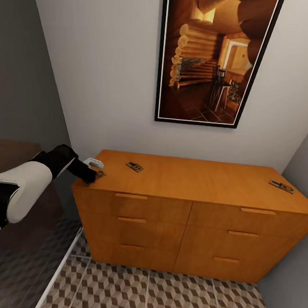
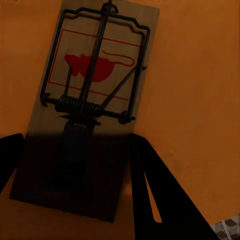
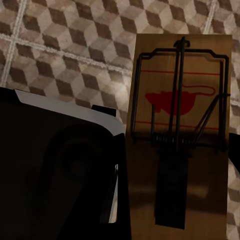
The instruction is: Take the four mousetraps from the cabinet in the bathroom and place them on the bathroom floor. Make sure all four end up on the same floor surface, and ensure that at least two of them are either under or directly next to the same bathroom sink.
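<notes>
Item 1. My left gripper (image 1: 91, 176): at the left front corner of the cabinet (image 1: 193, 181) top. Its two dark fingers (image 2: 155, 195) flanked the near end of a trap. I could not tell whether they had pinched the board or merely straddled it.

Item 2. Corner mousetrap (image 1: 99, 173): flat on the cabinet top at that left front corner, wire bar and red mouse print facing up, between the left fingers.

Item 3. Middle mousetrap (image 1: 134, 166): on the cabinet top, left of its centre and nearer its back edge, apart from the corner one, untouched.

Item 4. Far-right mousetrap (image 1: 281, 186): on the cabinet top near its right end, well apart from the other two.

Item 5. My right gripper (image 3: 172, 132): clamped, as I judged, on a carried mousetrap (image 3: 180, 100), which hung above the cube-patterned bathroom floor (image 3: 75, 40). Its place relative to the cabinet could not be told.

Step in hand, by my judgement: picking the corner mousetrap off the cabinet, one trap already in the right gripper, two not yet collected, none on the floor in front of the cabinet.

Next move called for: a firm squeeze across the board's long edges, clear of the spring, then a straight lift off the cabinet top.
</notes>
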Available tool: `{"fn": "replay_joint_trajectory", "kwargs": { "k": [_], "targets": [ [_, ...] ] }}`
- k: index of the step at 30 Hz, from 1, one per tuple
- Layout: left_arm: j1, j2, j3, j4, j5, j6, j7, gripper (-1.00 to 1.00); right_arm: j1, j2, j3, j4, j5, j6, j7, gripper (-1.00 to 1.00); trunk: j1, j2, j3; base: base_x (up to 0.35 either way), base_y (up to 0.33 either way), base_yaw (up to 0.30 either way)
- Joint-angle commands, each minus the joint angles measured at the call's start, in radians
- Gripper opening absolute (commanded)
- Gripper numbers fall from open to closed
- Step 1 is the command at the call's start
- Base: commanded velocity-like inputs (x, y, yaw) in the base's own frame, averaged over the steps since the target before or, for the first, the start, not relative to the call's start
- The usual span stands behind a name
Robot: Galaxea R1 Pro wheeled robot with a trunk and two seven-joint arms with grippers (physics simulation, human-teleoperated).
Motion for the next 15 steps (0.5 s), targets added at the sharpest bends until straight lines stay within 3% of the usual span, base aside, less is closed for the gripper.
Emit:
{"fn": "replay_joint_trajectory", "kwargs": {
  "k": [1,15],
  "targets": [
    [0.0,0.001,-0.007,0.043,-0.002,0.004,-0.009,-1.0,-0.001,0.0,-0.007,0.001,0.01,-0.003,-0.004,-1.0,0.0,0.0,-0.001,0.0,0.0,0.0],
    [0.0,0.001,-0.007,0.043,-0.002,0.004,-0.009,-1.0,-0.001,0.0,-0.008,0.001,0.01,-0.003,-0.004,-1.0,0.0,0.0,-0.001,0.0,0.0,0.0]
  ]
}}
